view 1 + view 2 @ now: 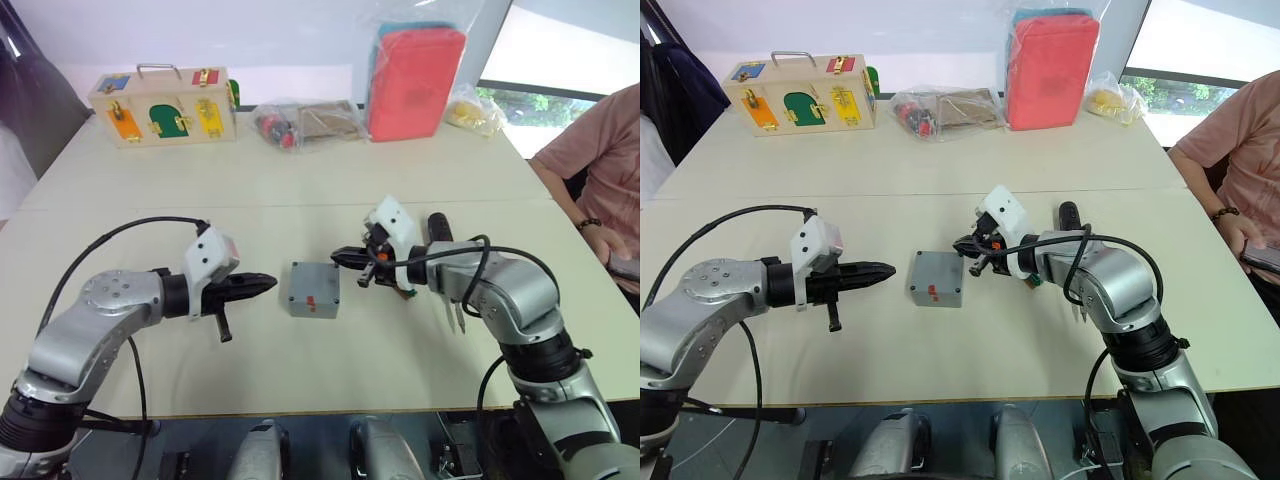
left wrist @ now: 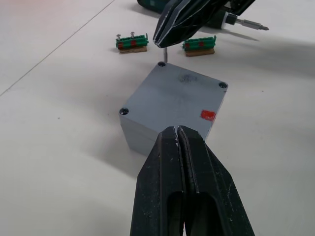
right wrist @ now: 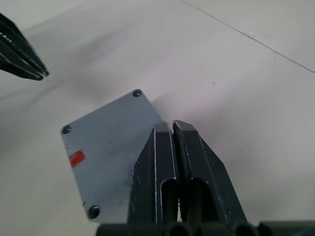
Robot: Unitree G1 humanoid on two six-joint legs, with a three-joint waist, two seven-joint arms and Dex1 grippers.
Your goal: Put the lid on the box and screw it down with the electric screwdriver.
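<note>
Grey plastic, the lid [image 2: 179, 96] already sits on the box [image 1: 314, 289] mid-tabletop with screws showing at three corners, so the fastening step looks to be in hand. Both pincers are pressed together, the left pincer [image 1: 262, 285] empty just beside the box and the right pincer [image 1: 345, 258] holding a screw over its far corner. Next, the right arm must pick up the electric screwdriver [image 2: 236, 17] lying behind it; the pale tabletop [image 1: 300, 190] carries a wooden latch box [image 1: 163, 104] and bagged items [image 1: 415, 75] at its far end, with a seated person [image 1: 600, 160] beside it.
</note>
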